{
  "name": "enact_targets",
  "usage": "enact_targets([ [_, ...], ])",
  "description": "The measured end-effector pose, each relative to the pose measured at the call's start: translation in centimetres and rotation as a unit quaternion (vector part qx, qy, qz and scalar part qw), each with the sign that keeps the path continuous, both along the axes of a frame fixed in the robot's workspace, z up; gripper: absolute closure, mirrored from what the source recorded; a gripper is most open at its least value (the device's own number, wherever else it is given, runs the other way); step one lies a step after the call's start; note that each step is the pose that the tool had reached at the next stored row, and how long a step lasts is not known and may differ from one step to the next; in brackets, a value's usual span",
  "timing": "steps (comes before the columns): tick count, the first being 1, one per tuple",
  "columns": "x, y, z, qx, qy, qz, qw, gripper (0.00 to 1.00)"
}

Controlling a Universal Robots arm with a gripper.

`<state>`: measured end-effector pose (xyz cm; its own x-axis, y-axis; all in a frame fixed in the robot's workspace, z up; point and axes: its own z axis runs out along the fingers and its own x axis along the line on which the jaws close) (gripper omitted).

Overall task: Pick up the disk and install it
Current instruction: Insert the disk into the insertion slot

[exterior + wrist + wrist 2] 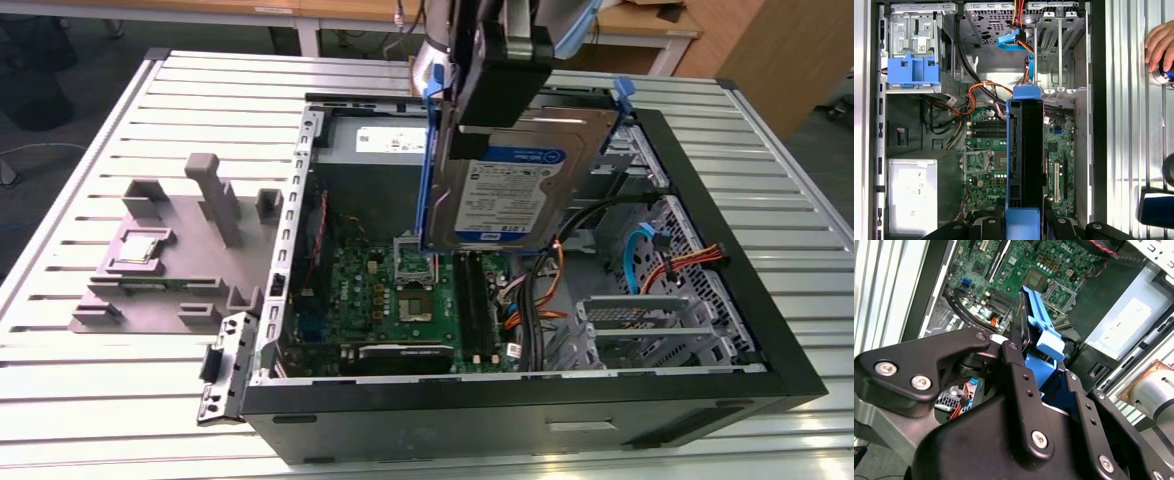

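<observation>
1. exterior view: this is the carry step. the arm points down, and the end effector [497, 95] pinches the disk [514, 190] by its top. the disk hangs upright over the open computer case [761, 340], not yet in.
2. second wrist view: the fingers [1015, 370] squeeze the disk [1020, 315] from both sides.
3. first wrist view: the disk [1026, 150] hangs edge-on above the green board [981, 170]. i think fitting it calls for careful lining up.

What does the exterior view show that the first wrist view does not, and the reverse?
Exterior view, not the first wrist view: the labelled flat face of the disk and a grey fixture on the table. First wrist view, not the exterior view: a person's hand beside the case. Both: the disk held above the open case's motherboard.
</observation>
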<state>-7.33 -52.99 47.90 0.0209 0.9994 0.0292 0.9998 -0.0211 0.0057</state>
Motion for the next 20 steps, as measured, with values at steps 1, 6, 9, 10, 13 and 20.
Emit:
enact_targets([
  [1, 0.14, 0.00, 0.00, 0.0000, 0.0000, 0.000, 1.0000, 0.64],
  [6, 0.66, 0.00, 0.00, 0.0000, 0.0000, 0.000, 1.0000, 0.64],
  [9, 0.91, 0.00, 0.00, 0.0000, 0.0000, 0.000, 1.0000, 0.64],
  [10, 0.99, 0.00, 0.00, 0.0000, 0.0000, 0.000, 1.0000, 0.64],
  [13, 1.19, 0.00, -0.01, 0.0000, 0.0000, 0.000, 1.0000, 0.64],
  [20, 1.75, 0.00, -0.03, 0.0001, 0.0000, 0.000, 1.0000, 0.64],
])
